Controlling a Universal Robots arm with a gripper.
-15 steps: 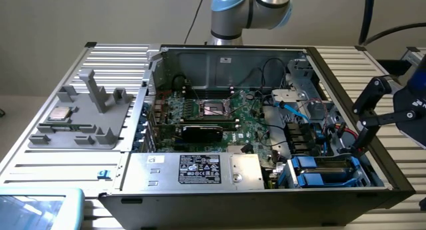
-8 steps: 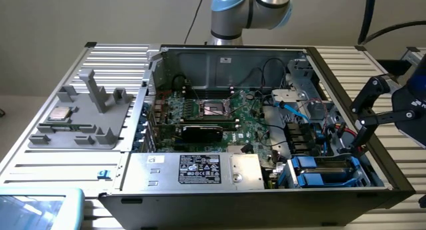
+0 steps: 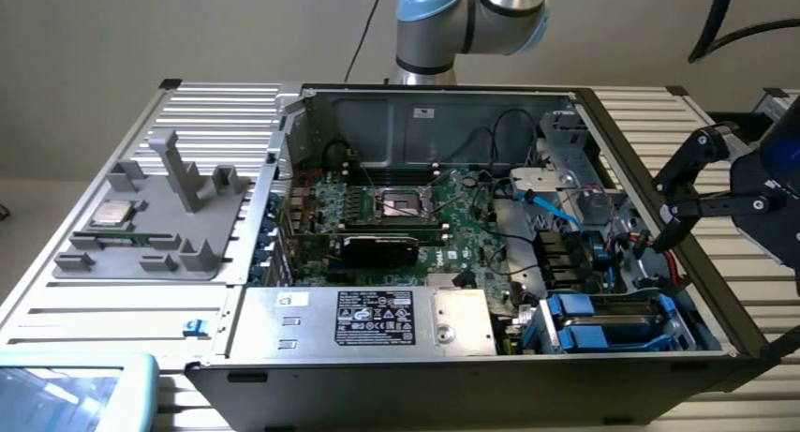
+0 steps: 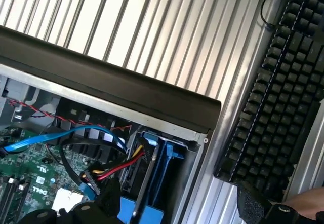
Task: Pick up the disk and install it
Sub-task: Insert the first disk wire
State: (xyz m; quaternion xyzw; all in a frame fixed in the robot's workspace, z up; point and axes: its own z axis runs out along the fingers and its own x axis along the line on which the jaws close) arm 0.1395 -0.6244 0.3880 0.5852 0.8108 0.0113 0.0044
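Below the gripper (image 3: 662,216), whose jaws stand wide apart and grasp nothing, the disk (image 3: 610,320) lies in the corner bay of the computer case (image 3: 437,380), its blue rails showing between the two fingers in the wrist view. The case wall (image 4: 126,87) also runs between the jaws, so one finger hangs inside the case and the other outside it, over the ridged table (image 4: 167,26). A straight descent would likely strike that wall.

Just beside the inner finger, a bundle of red, yellow and black power leads (image 4: 114,171) and a blue data cable (image 4: 76,133) cross close to the disk (image 4: 164,158) and could snag. Beyond the outer finger lies a black keyboard (image 4: 273,92). The power supply (image 3: 362,320) sits well away from the jaws.
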